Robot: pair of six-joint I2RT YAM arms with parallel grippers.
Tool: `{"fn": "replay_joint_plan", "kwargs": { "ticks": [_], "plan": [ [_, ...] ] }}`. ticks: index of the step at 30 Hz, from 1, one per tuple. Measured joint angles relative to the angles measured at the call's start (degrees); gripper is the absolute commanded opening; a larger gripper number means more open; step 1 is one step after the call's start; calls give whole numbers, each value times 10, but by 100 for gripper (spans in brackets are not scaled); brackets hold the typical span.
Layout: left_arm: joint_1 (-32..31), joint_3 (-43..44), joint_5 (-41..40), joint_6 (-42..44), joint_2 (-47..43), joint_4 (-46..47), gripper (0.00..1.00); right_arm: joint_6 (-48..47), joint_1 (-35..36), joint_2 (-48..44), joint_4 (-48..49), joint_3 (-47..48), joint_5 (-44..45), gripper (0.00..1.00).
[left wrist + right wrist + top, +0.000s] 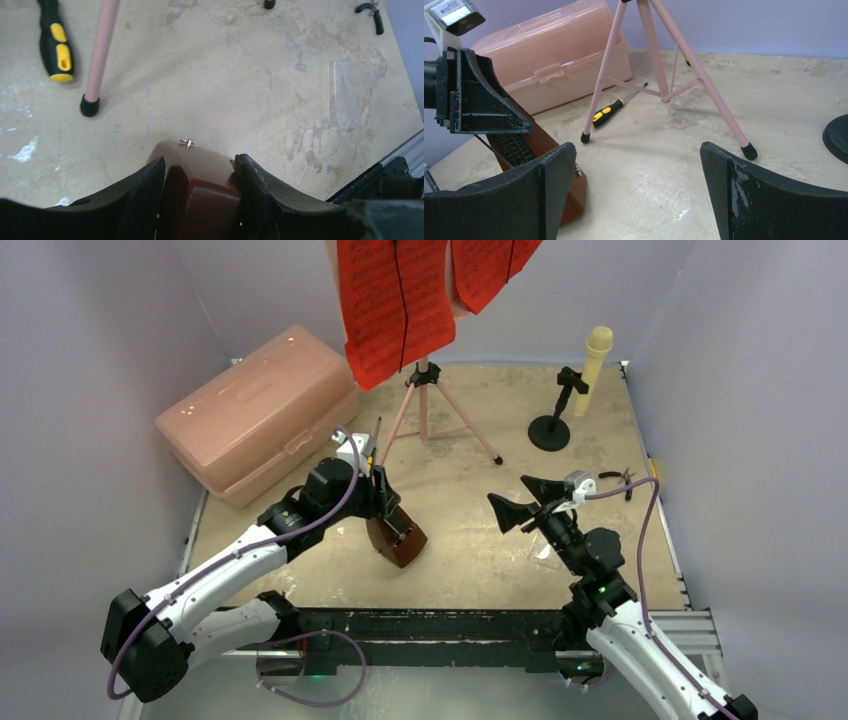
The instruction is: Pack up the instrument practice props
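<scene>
left claw (200, 160) clamped around brown metronome (200, 192), right claw (638, 150) apart, metronome at its left

Pages (395, 300) and stand (423, 410) cropped by overhead view's top edge; desk (458, 295) mostly hidden behind pages. In left wrist view, metronome (200, 185) sides covered by fingers (135, 200), near end cut by bottom edge; screwdriver (56, 45) shaft cut off. Small dark tool (622, 478) far right: pliers.
</scene>
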Motion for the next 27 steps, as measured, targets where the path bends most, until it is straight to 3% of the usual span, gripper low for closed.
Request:
{"fn": "replay_joint_plan", "kwargs": {
  "ticks": [7, 14, 22, 27],
  "plan": [
    [-64, 3, -40, -14, 29, 40, 56, 0, 0, 24, 9, 0, -20, 98],
    [-71, 2, -39, -38, 24, 89, 72, 0, 0, 85, 32, 0, -69, 98],
    [-71, -31, -48, -42, -40, 110, 96, 33, 0, 132, 64, 2, -116, 98],
    [-71, -39, -66, -37, -91, 105, 98, 64, 0, 139, 66, 3, -108, 98]
  ]
}}
